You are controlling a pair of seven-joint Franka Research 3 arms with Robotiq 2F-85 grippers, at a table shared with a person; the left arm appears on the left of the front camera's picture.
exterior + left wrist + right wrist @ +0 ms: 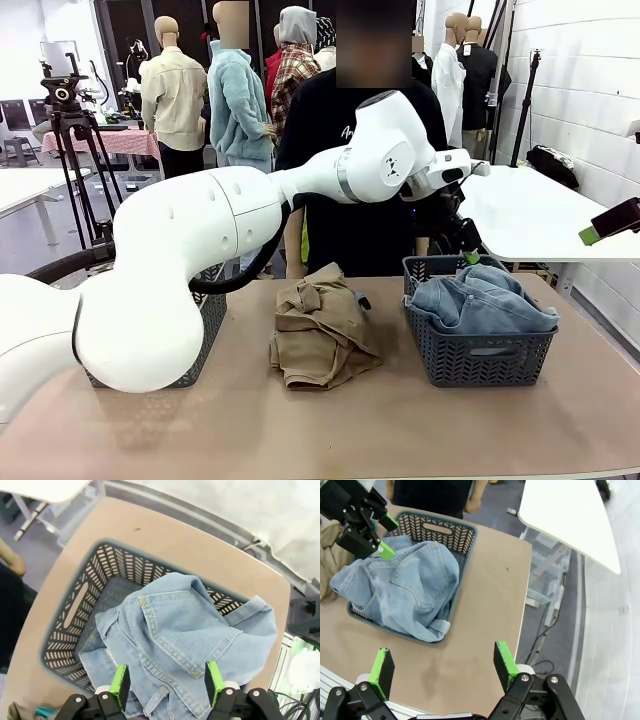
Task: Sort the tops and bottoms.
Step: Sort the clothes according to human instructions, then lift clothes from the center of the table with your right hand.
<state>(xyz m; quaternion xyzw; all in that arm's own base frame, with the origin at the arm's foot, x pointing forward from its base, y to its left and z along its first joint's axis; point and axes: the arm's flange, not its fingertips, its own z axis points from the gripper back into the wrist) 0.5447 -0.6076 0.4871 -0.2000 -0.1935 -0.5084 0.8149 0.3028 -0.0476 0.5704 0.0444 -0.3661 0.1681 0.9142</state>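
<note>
Tan khaki top (320,325) lies crumpled at mid-counter (330,430). Beside it, denim jeans (480,300) fill the right lattice basket (475,362). Left pincer (165,679) hangs open and empty above the jeans; right pincer (442,662) is open and empty. Bottoms appear sorted; the next move is probably to grasp the top.
</note>
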